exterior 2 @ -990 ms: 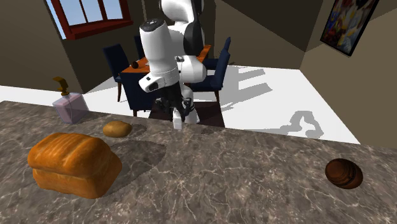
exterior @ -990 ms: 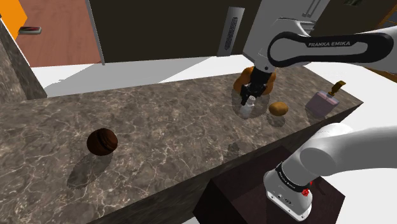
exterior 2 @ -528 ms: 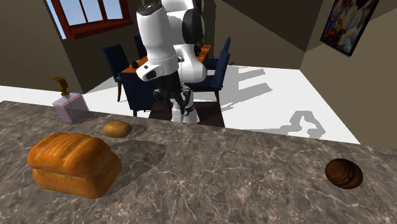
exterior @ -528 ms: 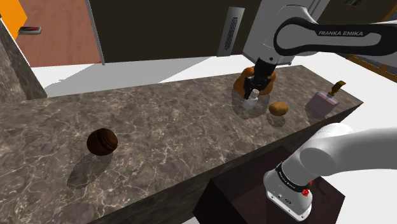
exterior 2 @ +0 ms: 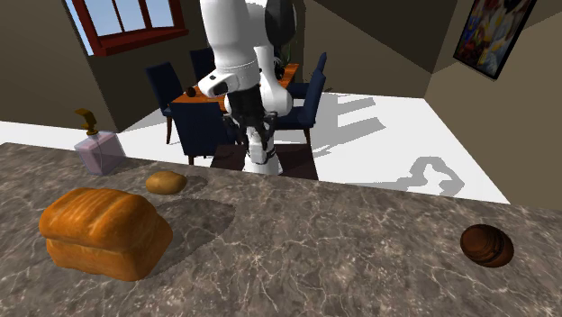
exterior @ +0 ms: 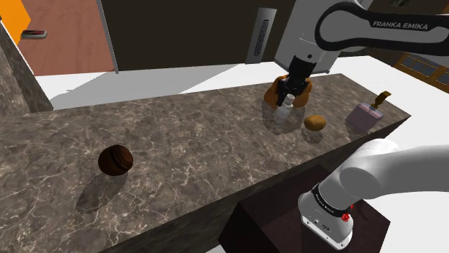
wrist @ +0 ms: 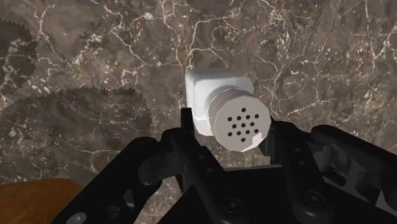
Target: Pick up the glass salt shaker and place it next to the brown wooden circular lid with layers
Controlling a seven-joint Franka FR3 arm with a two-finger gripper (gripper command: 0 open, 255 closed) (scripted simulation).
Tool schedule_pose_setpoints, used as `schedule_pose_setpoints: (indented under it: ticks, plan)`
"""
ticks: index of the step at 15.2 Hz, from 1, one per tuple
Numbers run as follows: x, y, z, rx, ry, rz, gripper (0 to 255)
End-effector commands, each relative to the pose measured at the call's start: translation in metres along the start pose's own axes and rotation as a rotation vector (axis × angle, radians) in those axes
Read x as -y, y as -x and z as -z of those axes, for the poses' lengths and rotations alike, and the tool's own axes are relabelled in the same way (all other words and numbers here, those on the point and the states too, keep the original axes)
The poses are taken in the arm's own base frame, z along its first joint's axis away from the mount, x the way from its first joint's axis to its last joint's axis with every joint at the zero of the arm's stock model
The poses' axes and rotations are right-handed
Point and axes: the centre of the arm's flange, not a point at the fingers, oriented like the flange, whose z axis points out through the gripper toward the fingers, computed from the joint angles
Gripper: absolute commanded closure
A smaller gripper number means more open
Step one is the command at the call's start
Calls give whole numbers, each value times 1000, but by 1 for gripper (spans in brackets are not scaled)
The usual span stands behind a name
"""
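The salt shaker (wrist: 219, 105) is a pale square body with a grey cap full of holes. My gripper (wrist: 230, 139) is shut on it, one black finger on each side of the cap. In the shoulder view the gripper (exterior: 289, 93) holds the shaker (exterior: 286, 105) a little above the marble counter, in front of the bread. The second exterior view has the gripper (exterior 2: 256, 140) with the shaker (exterior 2: 262, 162) hanging over the counter's far edge. The brown round lid (exterior: 115, 159) lies far off toward the shoulder view's left, and at the second exterior view's right (exterior 2: 486, 244).
An orange-brown bread loaf (exterior: 275, 90) (exterior 2: 104, 231) sits just behind the gripper. A small tan potato-like lump (exterior: 314, 123) (exterior 2: 166, 182) and a pale soap bottle (exterior: 363, 113) (exterior 2: 99, 149) stand toward the counter's end. The marble counter (exterior: 201, 151) stretches between shaker and lid.
The gripper has risen with the shaker in it, lifting the shaker off the counter. The arm's upper links moved up as well.
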Motion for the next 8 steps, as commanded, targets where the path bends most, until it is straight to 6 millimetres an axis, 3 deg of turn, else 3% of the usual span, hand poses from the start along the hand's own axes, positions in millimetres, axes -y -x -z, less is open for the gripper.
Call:
schedule_pose_setpoints:
  ticks: [1, 8]
  plan:
    - [21, 4, -2, 0, 0, -1, 255]
    - [111, 21, -13, 0, 0, -1, 255]
